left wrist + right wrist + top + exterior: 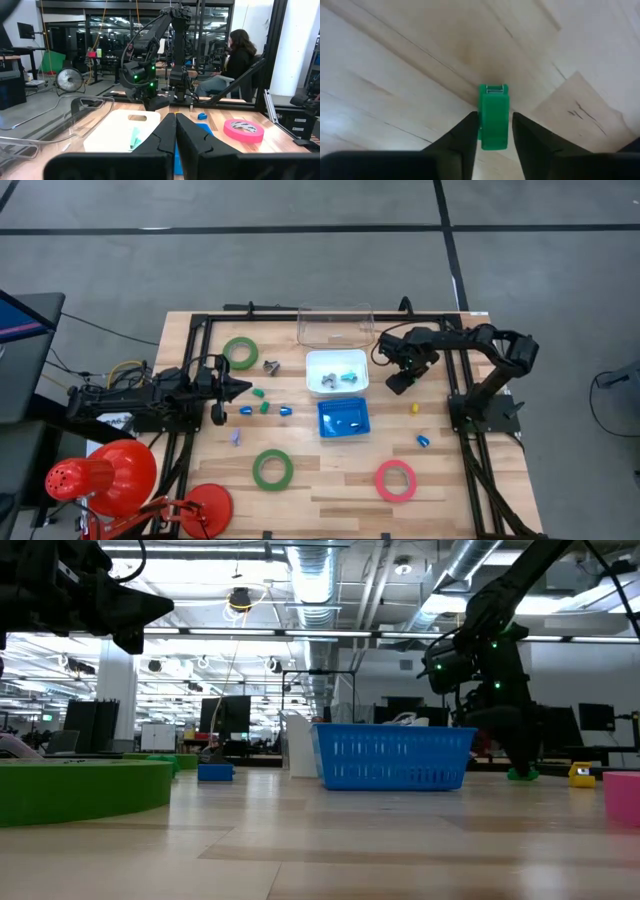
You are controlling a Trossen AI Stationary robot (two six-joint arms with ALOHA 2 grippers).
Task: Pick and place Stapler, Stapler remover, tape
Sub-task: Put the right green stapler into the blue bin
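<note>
Stapler (494,117), small and green, lies on the worktop (330,480) right of the white tray (320,362) | right pincer (492,131) straddles it, fingers close alongside, contact unclear | left pincer (175,131) pressed together, hovering at left.

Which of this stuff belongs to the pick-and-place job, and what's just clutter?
Job:
- green stapler
- green tape
- second green tape
- pink tape
- white tray
- blue basket

Lying about:
- red lamp
- fan
</note>
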